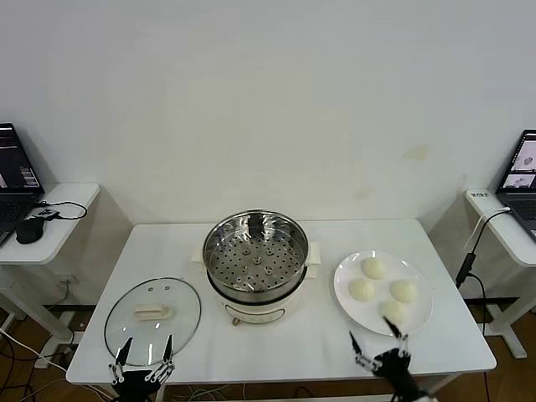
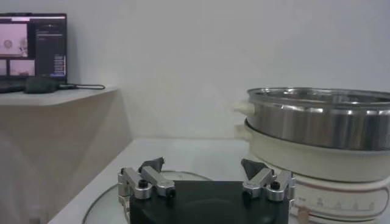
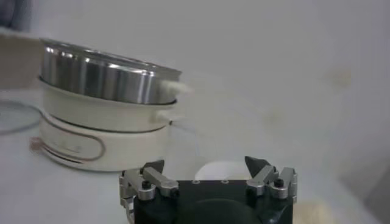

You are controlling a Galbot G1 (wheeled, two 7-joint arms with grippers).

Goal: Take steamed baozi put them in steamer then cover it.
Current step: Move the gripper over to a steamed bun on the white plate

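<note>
Nearest the head camera, at the table's front edge, the left gripper [image 1: 144,353] hangs with its jaws spread wide and nothing between them. Its fingertips [image 2: 153,164] stand just at the near rim of the cover [image 1: 152,319], the clear glass lid lying flat on the white table [image 1: 285,347] with its cream handle up; the lid stretches away directly beyond the jaws. Farther off, ahead and toward the right arm's side, sits the steamer [image 1: 256,264], its steel perforated basket on the cream pot base, uncovered and holding no buns.

The right gripper [image 1: 378,346] is likewise well above the table at the front edge, jaws apart and empty. Straight ahead of them lies the white plate [image 1: 345,286] carrying four steamed baozi [image 1: 404,291]. The nearest bun sits just beyond the right fingertips [image 3: 261,164], apart from them as far as the head view shows; the other three lie farther back on the plate. From these jaws the steamer stands ahead and toward the left arm's side, well apart.

Side tables with laptops flank the work table, far out past either gripper.
</note>
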